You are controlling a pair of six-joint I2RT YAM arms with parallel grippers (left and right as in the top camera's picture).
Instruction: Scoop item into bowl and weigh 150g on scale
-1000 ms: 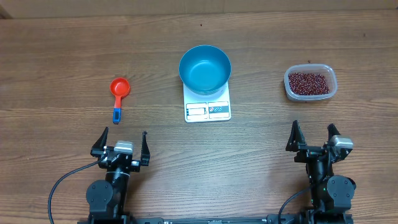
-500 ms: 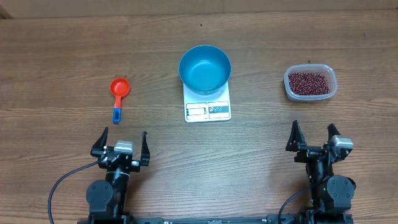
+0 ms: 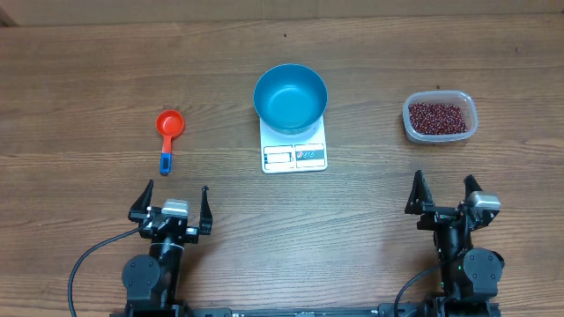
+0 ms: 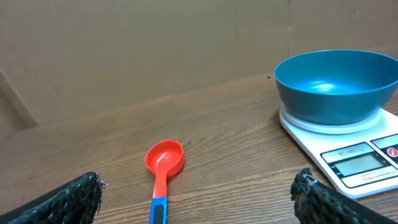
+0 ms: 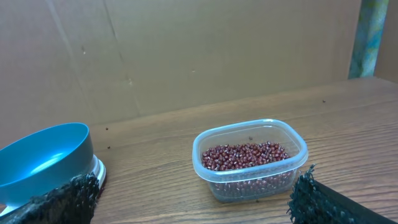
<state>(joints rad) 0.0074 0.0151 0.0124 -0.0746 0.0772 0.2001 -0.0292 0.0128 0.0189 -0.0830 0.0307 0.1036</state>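
We see: table (image 3: 88, 70) matt wood grain; bowl (image 3: 290, 97) glossy, smooth, plastic-looking; scale (image 3: 294, 157) under bowl smooth white plastic; tub (image 3: 409, 121) right of bowl clear glossy plastic; scoop (image 3: 168, 123) left of bowl shiny red plastic.

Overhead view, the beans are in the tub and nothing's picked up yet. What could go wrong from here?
The red scoop with a blue handle lies far left, the small red-brown beans far right in the clear plastic tub, so loaded trips across could spill beans. The round blue bowl overhangs the flat white scale; a bump might shift it. The tub may slide during scooping unless the right gripper steadies it.
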